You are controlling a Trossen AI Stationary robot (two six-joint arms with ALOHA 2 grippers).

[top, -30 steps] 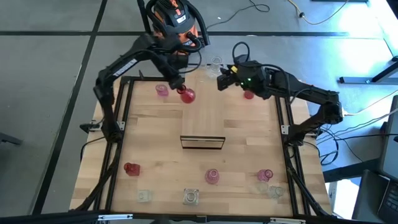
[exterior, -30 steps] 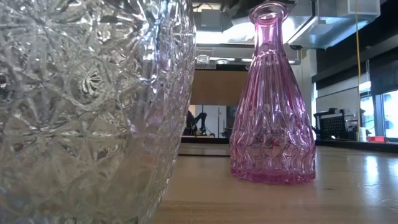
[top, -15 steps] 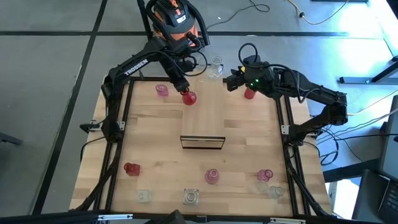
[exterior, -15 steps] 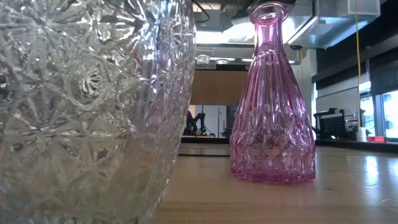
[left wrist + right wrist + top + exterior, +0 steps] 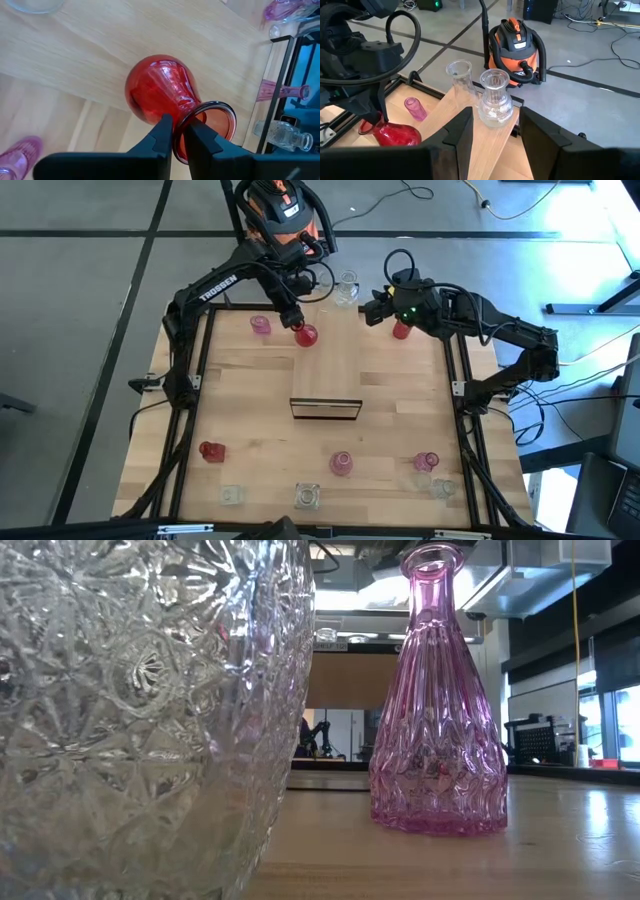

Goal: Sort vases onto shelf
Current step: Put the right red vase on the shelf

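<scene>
**Vases: one red vase pinched by the left gripper at the far end of the shelf**

Vases stand scattered over the wooden tabletop, and a red vase is in the left gripper. The left wrist view shows its two dark fingers closed almost together on the rim of that vase, one finger inside the mouth and one outside, with the round red body lying tilted on the light-wood shelf just ahead of the fingertips. A pink vase stands on the tabletop close beside this gripper, on the side away from the shelf.

The right gripper hovers over the far end of the shelf with its fingers partly open and nothing between them. Straight ahead of it stand two clear vases: a squat, ribbed one nearest, and a taller flared one just beyond and beside it. A second red vase sits just behind this gripper, under the right arm's wrist.

Well away from both grippers, along the near edge of the tabletop, are a third red vase, two pink vases and several clear ones. An orange shop vacuum stands on the floor beyond the table.
</scene>
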